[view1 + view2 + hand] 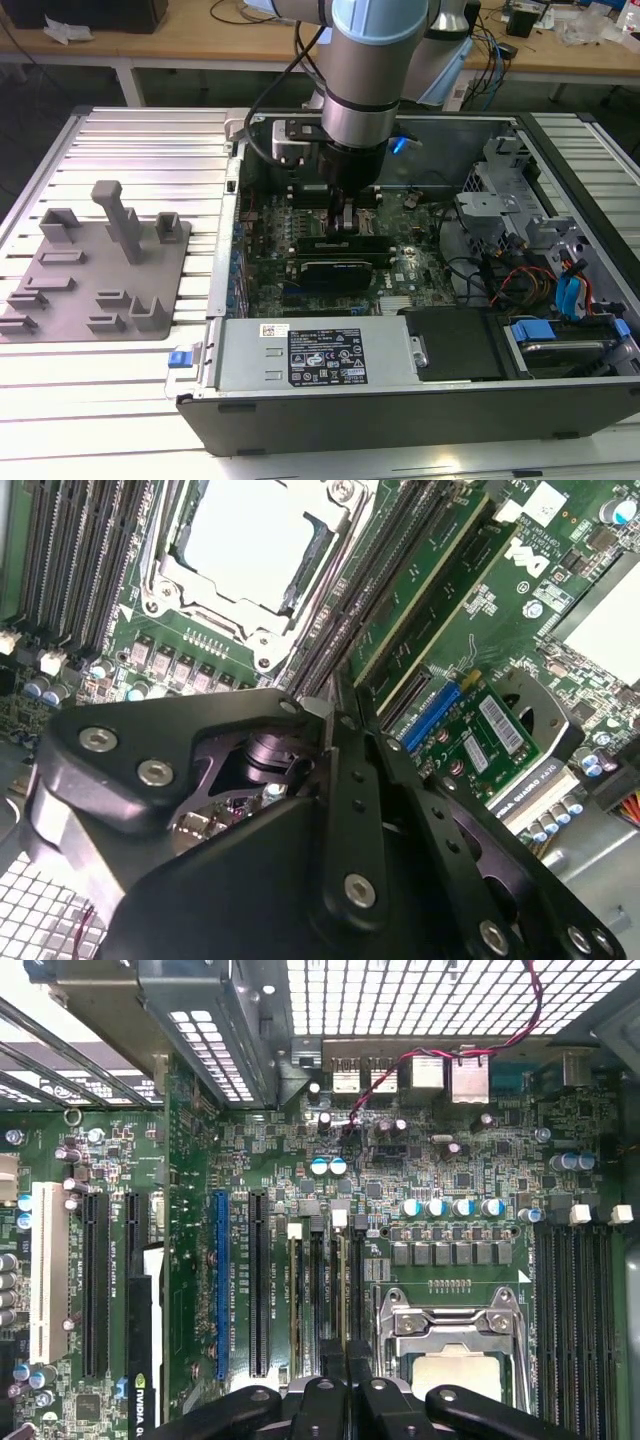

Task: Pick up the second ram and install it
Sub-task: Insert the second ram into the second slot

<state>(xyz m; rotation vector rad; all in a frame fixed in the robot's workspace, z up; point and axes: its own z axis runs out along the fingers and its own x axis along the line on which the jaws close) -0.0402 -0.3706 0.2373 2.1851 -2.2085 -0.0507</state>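
My gripper (343, 222) reaches down into the open computer case (400, 400), over the motherboard's memory slots beside the CPU socket (255, 550). Its fingers (327, 715) are pressed close together on the top edge of a long, thin green stick, the second ram (410, 595). The stick stands on edge along a black slot. A second green stick (465, 615) stands in the neighbouring slot. In the first wrist view the gripper (345, 1360) sits over the slots next to the CPU socket (450, 1360).
A black expansion card (345, 268) lies just in front of the gripper. Empty memory slots (575, 1300) flank the far side of the socket. The power supply (310, 355), drive cage (500, 200) and cables crowd the case. A grey fixture plate (95, 260) lies on the exterior view's left.
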